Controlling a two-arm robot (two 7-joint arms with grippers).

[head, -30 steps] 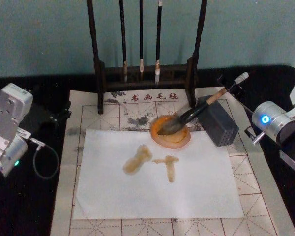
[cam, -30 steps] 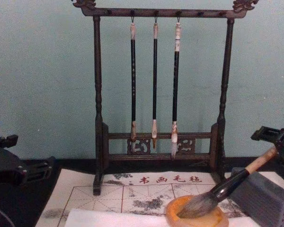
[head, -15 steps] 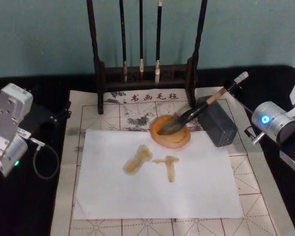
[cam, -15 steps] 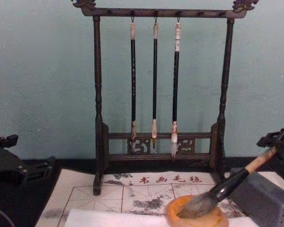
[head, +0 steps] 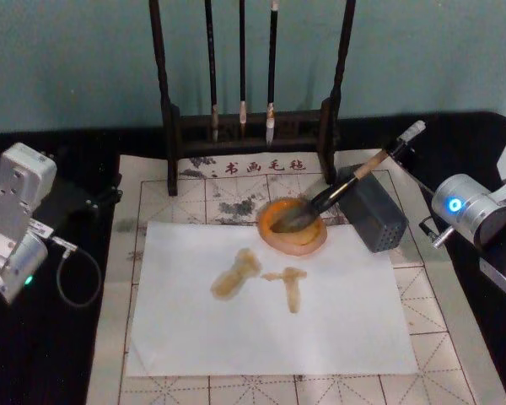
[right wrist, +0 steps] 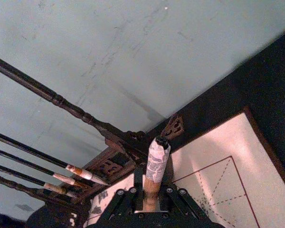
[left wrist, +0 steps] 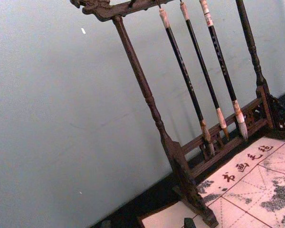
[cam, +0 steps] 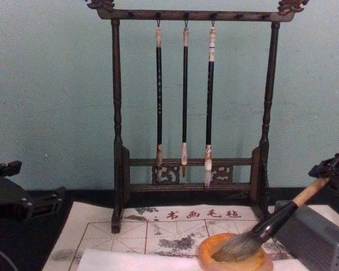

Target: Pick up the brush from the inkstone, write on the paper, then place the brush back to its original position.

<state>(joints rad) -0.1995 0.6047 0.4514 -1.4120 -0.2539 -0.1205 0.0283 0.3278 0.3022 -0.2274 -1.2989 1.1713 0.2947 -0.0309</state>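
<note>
The left hand (head: 94,199) is parked at the surface's left edge; it is open. The paper (head: 236,329) lies on the mat (head: 152,192). At its far edge sits the inkstone (head: 293,245) with the brush (head: 322,200) tuft inside. The handle slants over the grey block (head: 379,221) into the right hand (head: 396,150), which is clamped on it.

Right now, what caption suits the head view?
The right gripper holds the brush, bristles in the inkstone by the stained paper; left gripper parked at left.
</note>
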